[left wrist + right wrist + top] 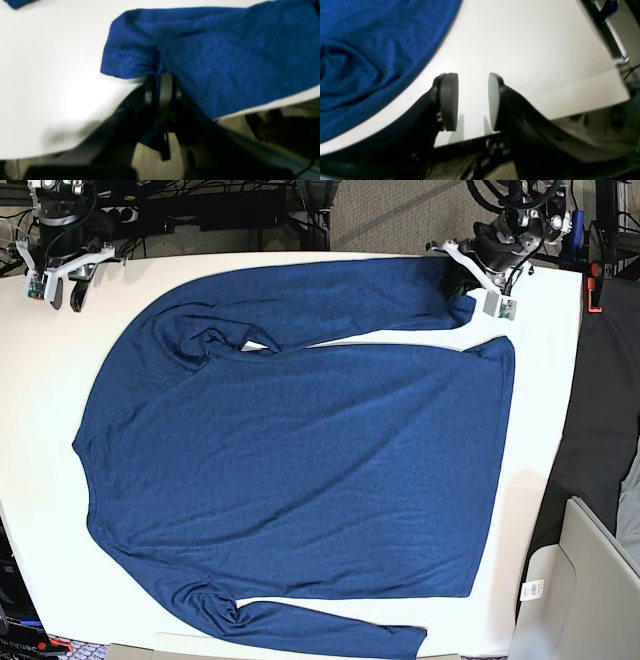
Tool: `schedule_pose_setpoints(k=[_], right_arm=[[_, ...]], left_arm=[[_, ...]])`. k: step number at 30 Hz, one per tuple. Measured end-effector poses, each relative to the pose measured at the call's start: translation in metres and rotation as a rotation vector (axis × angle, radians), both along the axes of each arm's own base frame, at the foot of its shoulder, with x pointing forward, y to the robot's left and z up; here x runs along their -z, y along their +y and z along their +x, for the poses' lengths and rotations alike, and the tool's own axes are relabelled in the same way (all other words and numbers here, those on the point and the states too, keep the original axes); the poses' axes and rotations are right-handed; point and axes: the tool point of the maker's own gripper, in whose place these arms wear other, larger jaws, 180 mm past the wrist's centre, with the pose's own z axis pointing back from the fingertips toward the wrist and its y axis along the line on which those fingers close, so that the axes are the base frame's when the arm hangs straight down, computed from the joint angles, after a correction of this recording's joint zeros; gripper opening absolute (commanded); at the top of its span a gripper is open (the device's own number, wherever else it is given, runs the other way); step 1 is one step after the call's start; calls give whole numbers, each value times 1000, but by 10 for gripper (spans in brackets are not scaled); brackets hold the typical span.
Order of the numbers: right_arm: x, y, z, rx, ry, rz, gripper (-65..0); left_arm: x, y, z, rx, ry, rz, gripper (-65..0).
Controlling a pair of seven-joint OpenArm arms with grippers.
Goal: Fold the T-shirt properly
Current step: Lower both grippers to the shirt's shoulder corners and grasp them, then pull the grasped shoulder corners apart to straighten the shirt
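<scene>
A white table [545, 480] filled most of the base view, glaring under bright light. Grey carpet [400, 215] and cables [240, 210] ran along the top edge; a pale box [580, 600] sat lower right.

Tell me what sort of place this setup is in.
Probably a robotics lab or workshop: a plain white table holds one spread T-shirt, cables and equipment crowd its far edge, and the left gripper and right gripper are mounted there.
</scene>
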Motion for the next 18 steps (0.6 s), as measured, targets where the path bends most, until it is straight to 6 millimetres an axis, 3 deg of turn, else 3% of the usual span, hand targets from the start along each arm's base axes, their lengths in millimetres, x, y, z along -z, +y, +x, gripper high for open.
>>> schedule_pose_setpoints(k=[3, 11, 18], right_arm=[[2, 8, 12, 20, -9, 93, -390], [10, 27, 19, 72, -24, 293, -332], [37, 33, 23, 144, -10, 451, -325]], left_arm=[[-3, -1, 1, 4, -10, 1, -650], [-3, 0, 1, 5, -8, 4, -650], [-2, -1, 0, 5, -5, 4, -650]])
